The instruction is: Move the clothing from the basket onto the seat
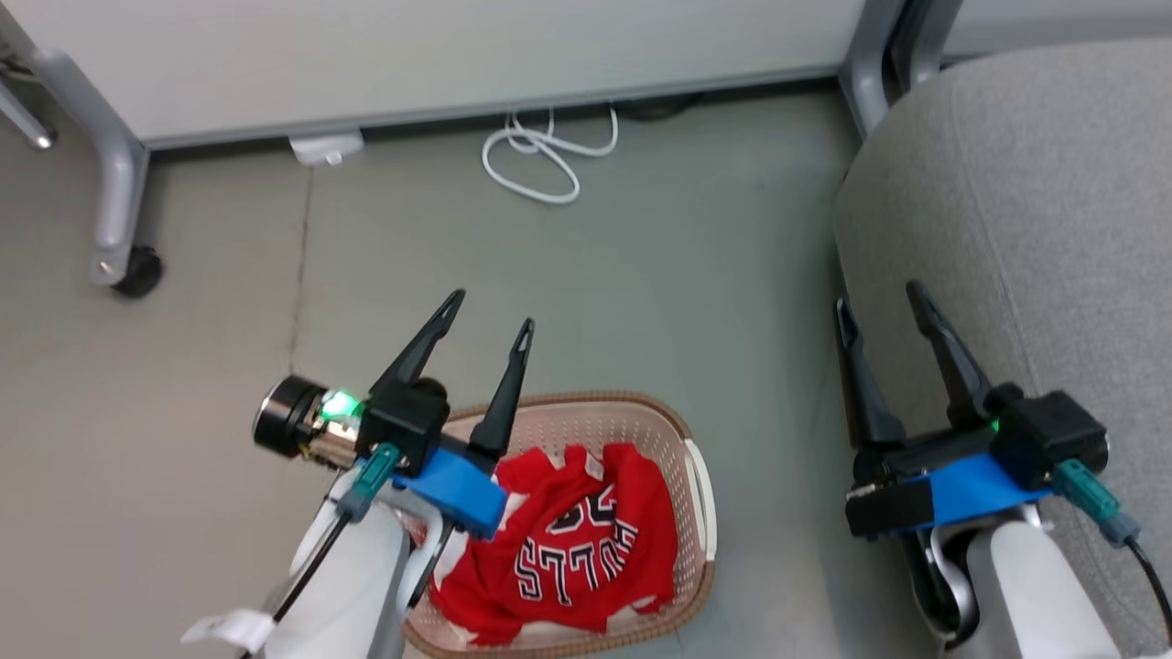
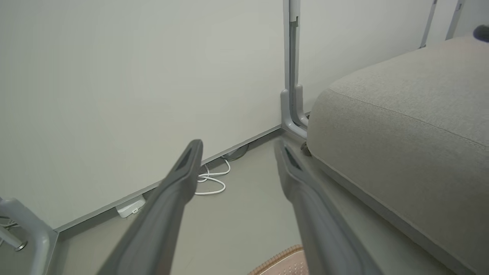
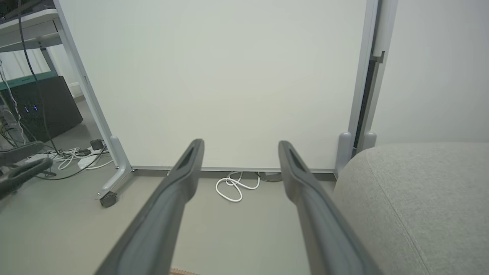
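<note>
Red clothing [image 1: 568, 540] with black-and-white lettering lies bunched in the cream perforated basket [image 1: 703, 499] on the floor at the bottom centre of the head view. The basket's brown rim [image 2: 277, 261] peeks in at the bottom of the left wrist view. My left gripper [image 1: 490, 316] [image 2: 238, 147] hovers open above the basket's far left corner, with nothing between its fingers. My right gripper [image 1: 879, 297] [image 3: 240, 147] is open and empty beside the left edge of the grey seat [image 1: 1035, 201] [image 2: 412, 126] [image 3: 420, 191].
A white partition panel [image 1: 439, 55] on grey wheeled legs [image 1: 119, 229] stands across the far side. A coiled white cable [image 1: 545, 156] and a white plug block [image 1: 325, 148] lie at its foot. In the right wrist view, cables and dark equipment [image 3: 38, 107] sit at far left.
</note>
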Robot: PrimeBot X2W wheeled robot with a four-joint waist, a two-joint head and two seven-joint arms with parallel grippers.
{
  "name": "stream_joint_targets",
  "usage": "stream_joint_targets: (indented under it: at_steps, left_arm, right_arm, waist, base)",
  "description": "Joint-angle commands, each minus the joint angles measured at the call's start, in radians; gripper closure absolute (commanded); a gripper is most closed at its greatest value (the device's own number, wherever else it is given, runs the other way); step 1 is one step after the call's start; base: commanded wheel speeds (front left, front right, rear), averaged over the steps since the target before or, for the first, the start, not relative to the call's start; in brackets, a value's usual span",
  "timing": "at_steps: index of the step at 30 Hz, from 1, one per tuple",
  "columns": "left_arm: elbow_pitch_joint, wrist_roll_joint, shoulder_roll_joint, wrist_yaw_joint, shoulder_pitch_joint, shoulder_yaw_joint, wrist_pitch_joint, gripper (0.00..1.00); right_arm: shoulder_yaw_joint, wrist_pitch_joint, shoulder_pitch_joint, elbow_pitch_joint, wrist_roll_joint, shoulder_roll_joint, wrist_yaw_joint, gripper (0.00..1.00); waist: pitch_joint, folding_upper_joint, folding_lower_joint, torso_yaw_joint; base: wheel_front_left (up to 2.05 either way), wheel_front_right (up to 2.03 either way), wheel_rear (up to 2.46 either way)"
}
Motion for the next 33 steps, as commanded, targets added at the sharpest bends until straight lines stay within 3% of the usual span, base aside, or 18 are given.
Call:
stream_joint_targets:
  at_steps: [1,11,33]
  left_arm:
    - [0.021,0.002,0.012,-0.006,-0.045,-0.026,-0.005,0.00]
    - [0.183,-0.068,0.078,-0.005,-0.232,-0.224,-0.005,0.00]
    - [0.609,-0.278,0.112,-0.005,-0.491,-0.669,-0.005,0.00]
  right_arm:
    - [-0.001,-0.003,-0.038,-0.009,-0.010,-0.005,0.002,0.00]
    - [0.011,-0.003,-0.176,-0.049,-0.042,-0.004,0.001,0.00]
    - [0.021,-0.003,-0.313,-0.131,-0.069,-0.004,0.001,0.00]
  waist:
    - [0.084,0.0000,-0.0001,-0.023]
    - [0.280,0.0000,-0.0001,-0.082]
    - [0.591,0.0000,-0.0001,-0.143]
  base:
    - [0.00,0.00,0.00]
    - [0.00,0.00,0.00]
    - [0.00,0.00,0.00]
